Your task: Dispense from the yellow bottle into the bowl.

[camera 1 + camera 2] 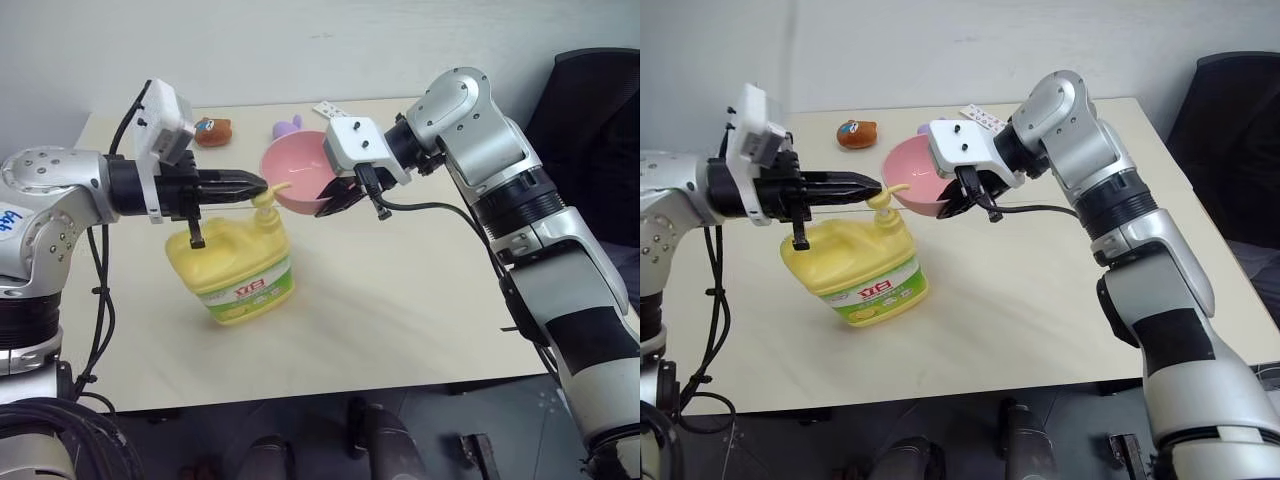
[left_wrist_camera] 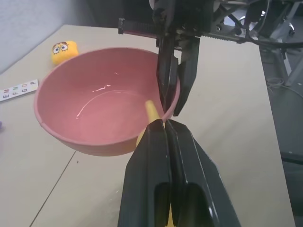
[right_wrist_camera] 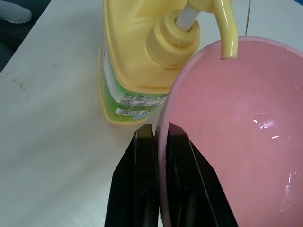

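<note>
yellow bottle: closest to us, the yellow bottle (image 1: 233,268) stands on the counter (image 1: 400,300), label facing us, pump spout (image 1: 272,190) reaching over the bowl's rim.

left claw: our left claw (image 1: 255,185) comes in roughly level from the left, fingers pressed flat together with nothing between them, tips sitting right on top of the pump head.

right claw: our right arm reaches across from the right with the wrist bent back toward the left, and the right claw (image 1: 330,200) tilts downward. It's pinched tight on the near rim of the bowl, one finger inside and one outside.

bowl: the pink bowl (image 1: 295,170) is held up off the counter just behind the bottle, tipped a little. Inside we can see a wet sheen and a few glossy spots, can't say more than that.

wrist extras: the right wrist view shows the spout tip (image 3: 228,49) hanging just inside the rim; the left wrist view picks up a small yellow toy (image 2: 64,50) past the bowl.

back of counter: a brown toy (image 1: 212,130), a purple thing (image 1: 288,127) and a lettered strip (image 1: 332,110) sit near the far edge.
</note>
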